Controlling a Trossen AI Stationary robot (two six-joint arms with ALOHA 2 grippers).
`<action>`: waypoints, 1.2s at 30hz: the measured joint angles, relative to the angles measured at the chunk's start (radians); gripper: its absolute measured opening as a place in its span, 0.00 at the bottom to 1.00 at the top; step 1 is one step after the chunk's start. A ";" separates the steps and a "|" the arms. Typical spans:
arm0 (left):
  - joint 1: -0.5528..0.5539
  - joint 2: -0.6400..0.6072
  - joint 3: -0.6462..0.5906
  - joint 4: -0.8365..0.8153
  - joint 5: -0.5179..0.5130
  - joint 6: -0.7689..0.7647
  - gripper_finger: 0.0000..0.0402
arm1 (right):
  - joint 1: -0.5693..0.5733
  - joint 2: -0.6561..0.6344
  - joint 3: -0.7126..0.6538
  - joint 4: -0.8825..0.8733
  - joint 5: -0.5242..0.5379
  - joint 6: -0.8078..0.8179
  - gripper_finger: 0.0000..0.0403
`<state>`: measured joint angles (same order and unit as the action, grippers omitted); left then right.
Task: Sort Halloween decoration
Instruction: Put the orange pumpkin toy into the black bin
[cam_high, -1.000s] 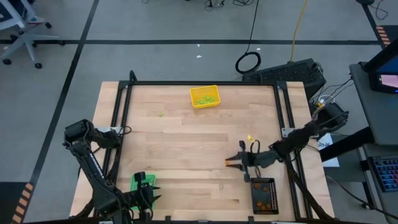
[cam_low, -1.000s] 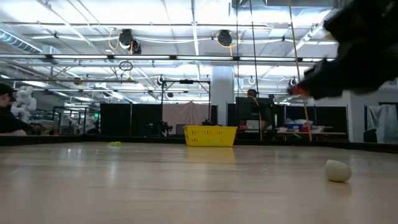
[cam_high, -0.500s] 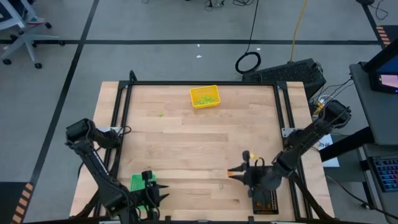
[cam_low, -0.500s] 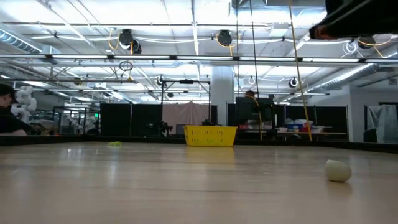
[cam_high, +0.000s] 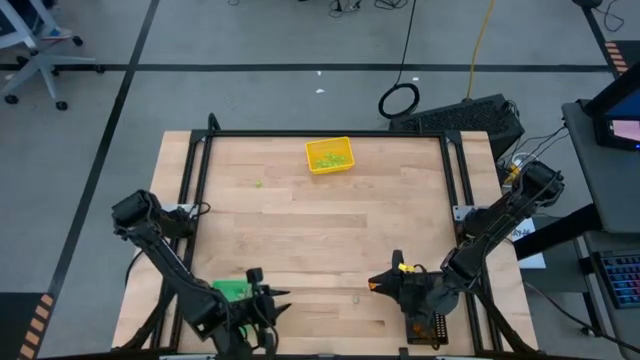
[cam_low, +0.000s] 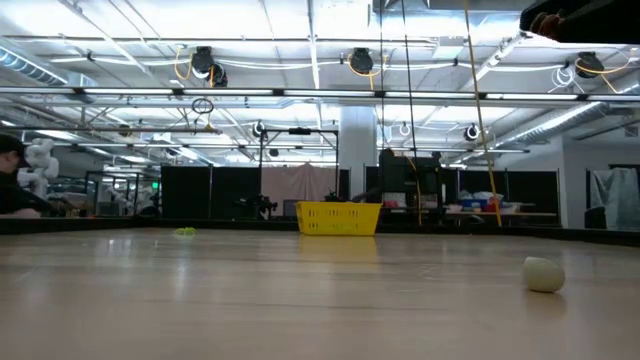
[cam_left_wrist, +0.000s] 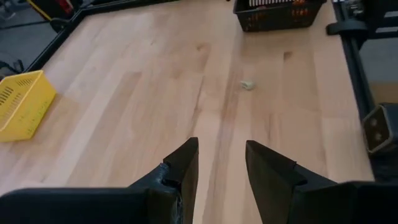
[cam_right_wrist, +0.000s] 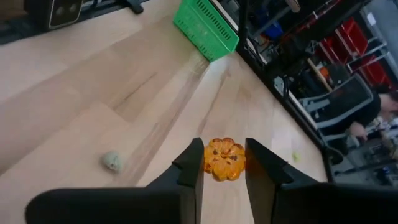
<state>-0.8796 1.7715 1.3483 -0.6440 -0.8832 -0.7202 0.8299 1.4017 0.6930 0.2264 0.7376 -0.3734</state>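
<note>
Two grippers at the near edge of the table. High view: my right gripper (cam_high: 385, 284) hangs just beside the black tray (cam_high: 428, 326), an orange speck at its tip. My left gripper (cam_high: 268, 297) sits by the green tray (cam_high: 228, 291). The yellow tray (cam_high: 329, 156) stands far across the table with green bits in it; one stray light green piece (cam_high: 258, 183) lies off to its side. A pale piece (cam_high: 354, 297) lies on the wood between my two grippers.

Low view: only the pale piece (cam_low: 543, 274) shows close, resting on the table; the yellow tray (cam_low: 338, 217) is far back. My right arm is a dark shape at the top corner, well above the wood.

Left wrist view: my left fingers (cam_left_wrist: 184, 165) stand apart with nothing between them. The pale piece (cam_left_wrist: 248, 85) lies ahead on bare wood, short of the black tray (cam_left_wrist: 277, 17).

Right wrist view: my right fingers (cam_right_wrist: 191, 163) are clamped on an orange pumpkin piece (cam_right_wrist: 224, 158), held only by its edges. The green tray (cam_right_wrist: 205, 28) is beyond.

Risks, as I judge them:
- The pumpkin is tiny and pinched at its rim; a jolt on the way could twist it out and it would drop onto the wood.
- Letting go before I am squarely over the black tray would send it off the wall or outside.
- Both arms share this near strip; reaching for the pale piece together could bring them into contact.
</note>
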 joint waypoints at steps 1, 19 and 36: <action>0.008 0.003 0.000 0.004 0.001 0.002 0.33 | 0.000 0.000 0.000 0.000 0.000 -0.016 0.15; 0.037 0.005 0.000 0.009 0.010 0.024 0.33 | 0.000 0.000 0.000 0.008 -0.007 0.447 0.15; 0.069 0.005 0.000 0.010 0.011 0.027 0.33 | 0.016 -0.001 -0.001 0.104 -0.197 0.770 0.15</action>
<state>-0.8108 1.7767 1.3483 -0.6338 -0.8726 -0.6930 0.8461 1.4007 0.6922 0.3300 0.5411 0.3967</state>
